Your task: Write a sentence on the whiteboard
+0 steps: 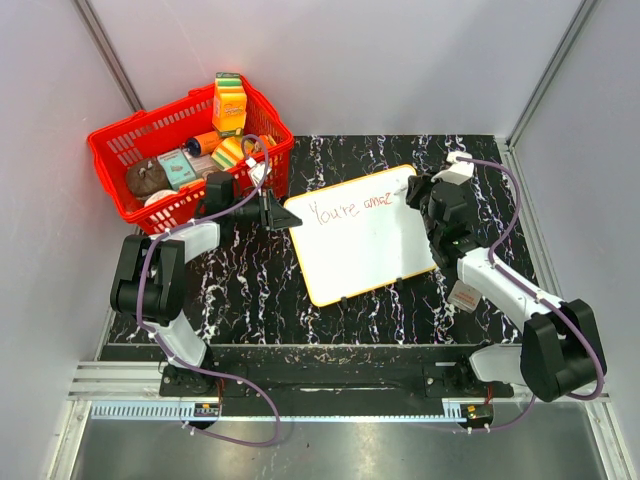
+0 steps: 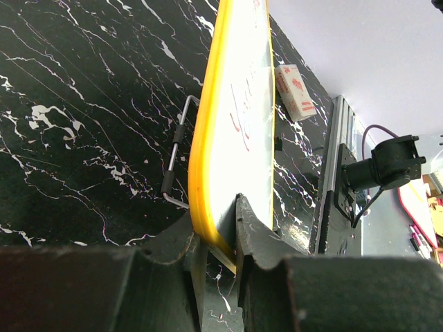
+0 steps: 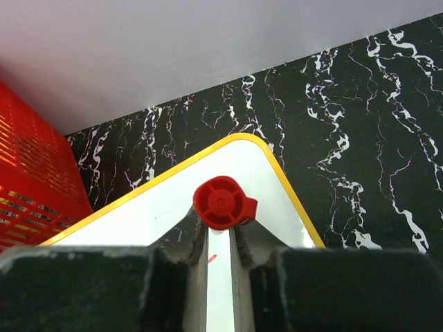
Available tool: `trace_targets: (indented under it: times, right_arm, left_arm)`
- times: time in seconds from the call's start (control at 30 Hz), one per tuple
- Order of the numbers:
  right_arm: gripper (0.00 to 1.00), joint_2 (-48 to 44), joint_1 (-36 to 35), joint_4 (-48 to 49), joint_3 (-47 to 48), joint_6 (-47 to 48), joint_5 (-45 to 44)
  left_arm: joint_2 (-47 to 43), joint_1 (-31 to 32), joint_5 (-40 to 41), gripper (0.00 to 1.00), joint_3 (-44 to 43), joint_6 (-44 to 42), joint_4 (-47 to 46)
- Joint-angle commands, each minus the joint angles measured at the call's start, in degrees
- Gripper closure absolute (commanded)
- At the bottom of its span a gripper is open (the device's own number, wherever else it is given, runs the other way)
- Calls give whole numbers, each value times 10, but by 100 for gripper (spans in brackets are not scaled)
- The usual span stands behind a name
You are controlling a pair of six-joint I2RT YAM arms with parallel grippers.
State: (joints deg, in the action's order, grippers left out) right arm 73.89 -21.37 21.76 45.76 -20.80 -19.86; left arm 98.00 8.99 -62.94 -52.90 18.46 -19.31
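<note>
Left end effector (image 2: 216,232) clamps the whiteboard (image 2: 199,138) rim, right end effector (image 3: 220,242) grips the red marker (image 3: 221,202); keep board steady, strokes light.

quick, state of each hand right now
left hand: closed on the whiteboard edge
right hand: closed on a red marker

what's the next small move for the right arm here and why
Probably draw the next letter just right of the "z", keeping it small. The sentence reads only "You're amaz", so the word looks unfinished. The right gripper is shut on the red marker over the whiteboard near that end, and the left gripper clamps the whiteboard's edge. Little room is left before the rim.
</note>
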Motion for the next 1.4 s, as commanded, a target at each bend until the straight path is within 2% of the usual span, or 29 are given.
trace_targets:
  times: [0.0,0.53,0.97,1.37]
  right_arm:
    - [100,-7,4,7,7,-2,8]
    - [100,-44,4,-8,-37,-6,17]
    - [100,-49,4,12,15,7,4]
    - [100,6,5,21,42,17,-1]
  left_arm:
    - [22,30,36,100,18,-120,35]
    - [23,30,37,100,17,-120,35]
    - [23,30,37,100,17,-120,35]
    - [23,30,36,100,16,-120,37]
